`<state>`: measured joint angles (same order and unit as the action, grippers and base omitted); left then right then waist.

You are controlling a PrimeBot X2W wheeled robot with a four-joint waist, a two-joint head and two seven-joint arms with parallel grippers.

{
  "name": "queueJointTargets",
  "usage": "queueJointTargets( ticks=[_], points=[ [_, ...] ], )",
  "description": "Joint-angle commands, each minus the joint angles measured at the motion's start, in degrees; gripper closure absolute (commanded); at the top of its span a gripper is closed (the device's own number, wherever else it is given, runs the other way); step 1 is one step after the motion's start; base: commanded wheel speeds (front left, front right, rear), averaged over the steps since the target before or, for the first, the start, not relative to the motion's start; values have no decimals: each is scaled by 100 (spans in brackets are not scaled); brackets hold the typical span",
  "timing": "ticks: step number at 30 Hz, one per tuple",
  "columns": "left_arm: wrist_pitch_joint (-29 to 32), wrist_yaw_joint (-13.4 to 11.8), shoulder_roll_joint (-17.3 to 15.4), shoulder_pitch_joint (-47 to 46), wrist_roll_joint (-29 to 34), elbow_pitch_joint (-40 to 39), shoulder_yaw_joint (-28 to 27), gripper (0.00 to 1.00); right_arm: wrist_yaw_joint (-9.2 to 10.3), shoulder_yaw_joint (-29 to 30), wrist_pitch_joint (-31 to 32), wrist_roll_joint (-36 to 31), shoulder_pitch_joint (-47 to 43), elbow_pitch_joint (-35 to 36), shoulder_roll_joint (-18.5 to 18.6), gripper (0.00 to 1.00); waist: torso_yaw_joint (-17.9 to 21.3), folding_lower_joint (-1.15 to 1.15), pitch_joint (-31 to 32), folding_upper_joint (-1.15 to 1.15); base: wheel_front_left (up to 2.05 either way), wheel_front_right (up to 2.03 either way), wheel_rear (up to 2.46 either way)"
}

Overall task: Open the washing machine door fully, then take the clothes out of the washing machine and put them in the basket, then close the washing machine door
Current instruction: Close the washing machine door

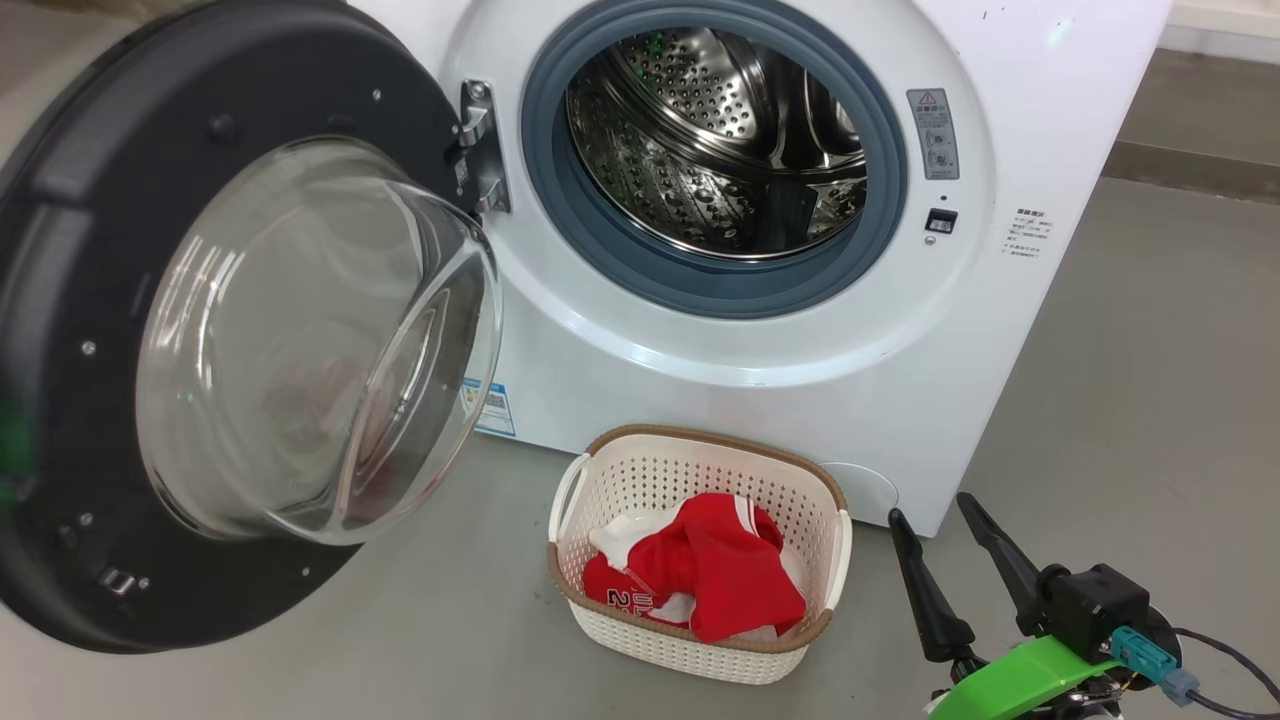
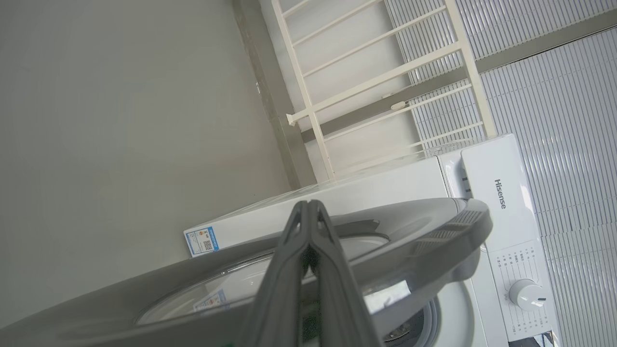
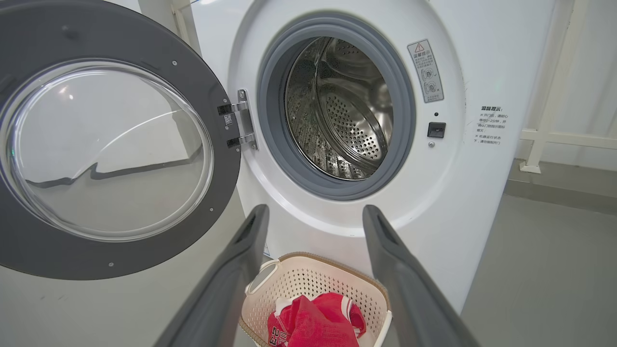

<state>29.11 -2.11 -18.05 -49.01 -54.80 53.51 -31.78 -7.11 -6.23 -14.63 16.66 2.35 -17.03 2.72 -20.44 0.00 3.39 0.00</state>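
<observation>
1. Machine (image 1: pixel 1000 330): the drum looks empty from here, so I'd say unloading is done.
2. Door (image 1: pixel 60 420): swung wide on its hinge. Shutting it is the job left.
3. Basket (image 1: pixel 690 655): on the floor just before the machine, perhaps close to the door's swing.
4. Railing (image 2: pixel 381 82): behind the machine, out of the way.
5. Clothes (image 1: pixel 720 575): a red heap in the basket.
6. Right end effector (image 1: pixel 930 506): jaws apart and empty, beside the basket.
7. Left end effector (image 2: pixel 308 205): pinched shut on nothing, at the door's outer face; contact unclear.

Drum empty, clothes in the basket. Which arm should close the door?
Left, probably: the left gripper, shut, sits at the outer face of the washing machine door; the right gripper hangs open near the basket.
</observation>
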Motion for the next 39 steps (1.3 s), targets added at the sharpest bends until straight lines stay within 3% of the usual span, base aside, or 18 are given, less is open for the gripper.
queueJointTargets(
  ticks=[1,15,24,30,39],
  points=[
    [168,98,-85,109,-84,-188,-49,100,-37,-109,-37,38,51,112,16,0,-7,0,1,0,0,0,0],
    [833,120,750,946,-550,-1557,-135,100,-37,-130,-37,94,-57,65,16,0,-32,0,109,0,0,0,0],
    [1228,-200,1382,1596,-708,-3035,136,100,-37,-158,-37,71,-88,60,16,0,-16,0,109,0,0,0,0],
    [1233,-494,1509,2031,-1170,-3757,487,100,-37,-140,-37,108,-62,51,16,0,65,0,59,0,0,0,0],
    [578,-851,1515,2726,-2270,-4553,1580,100,-37,-85,-37,167,-71,-7,16,0,253,0,17,0,0,0,0]
  ],
)
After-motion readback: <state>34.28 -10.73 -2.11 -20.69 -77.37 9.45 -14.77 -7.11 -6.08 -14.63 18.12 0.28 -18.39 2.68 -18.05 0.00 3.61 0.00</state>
